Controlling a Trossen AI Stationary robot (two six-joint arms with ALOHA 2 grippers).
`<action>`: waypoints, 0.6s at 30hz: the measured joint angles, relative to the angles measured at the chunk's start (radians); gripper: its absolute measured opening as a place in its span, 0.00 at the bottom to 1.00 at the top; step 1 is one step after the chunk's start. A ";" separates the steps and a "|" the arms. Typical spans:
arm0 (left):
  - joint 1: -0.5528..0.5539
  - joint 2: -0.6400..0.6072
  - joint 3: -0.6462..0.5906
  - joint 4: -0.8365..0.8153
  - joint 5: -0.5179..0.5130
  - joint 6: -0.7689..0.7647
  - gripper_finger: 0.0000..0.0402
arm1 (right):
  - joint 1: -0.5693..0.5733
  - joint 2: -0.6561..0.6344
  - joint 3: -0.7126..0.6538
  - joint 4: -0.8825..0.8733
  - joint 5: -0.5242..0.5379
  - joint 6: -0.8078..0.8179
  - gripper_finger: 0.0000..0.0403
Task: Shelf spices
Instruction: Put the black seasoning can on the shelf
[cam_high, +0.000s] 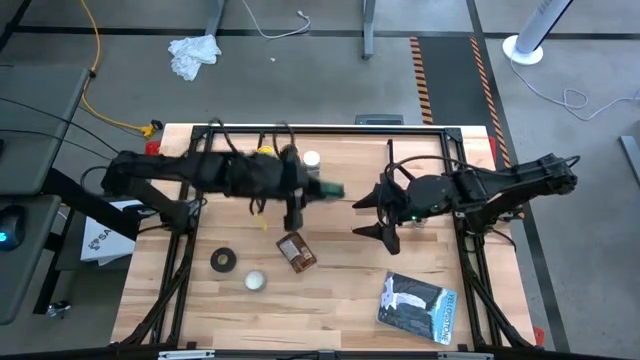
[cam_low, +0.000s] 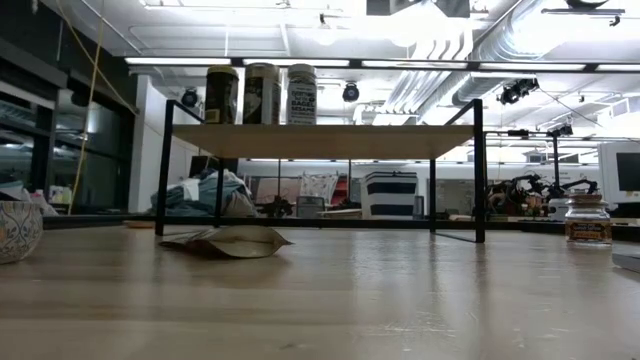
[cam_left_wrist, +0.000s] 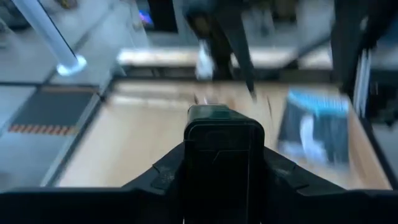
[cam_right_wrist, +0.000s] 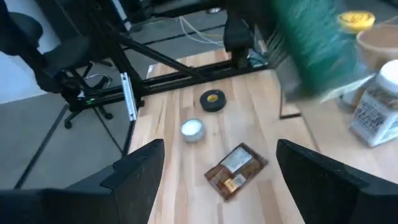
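Carrying a dark green bottle above the shelf, the left tool is clenched on it. Right tool, at three o'clock, hangs released. Next, the bottle probably needs setting upright beside the shelved jars; the brown packet remains on the bench.

Pale matt wood forms the table and shelf plank; the brown packet looks glossy.

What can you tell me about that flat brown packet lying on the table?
The flat brown packet is a glossy pouch with a pale printed label on its face. It lies flat and askew on the wooden table, in front of the shelf, near a black tape roll and a small round tin. Nothing touches it.
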 joint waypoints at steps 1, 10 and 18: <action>0.012 0.000 0.024 0.008 0.005 0.000 0.32 | 0.000 0.000 0.000 0.004 0.011 -0.015 0.76; 0.032 0.023 0.075 -0.084 0.063 -0.005 0.29 | 0.000 0.000 0.000 0.068 0.201 -0.217 0.76; 0.024 0.120 0.075 -0.039 0.118 0.019 0.30 | -0.051 0.037 0.055 -0.053 0.174 -0.315 0.76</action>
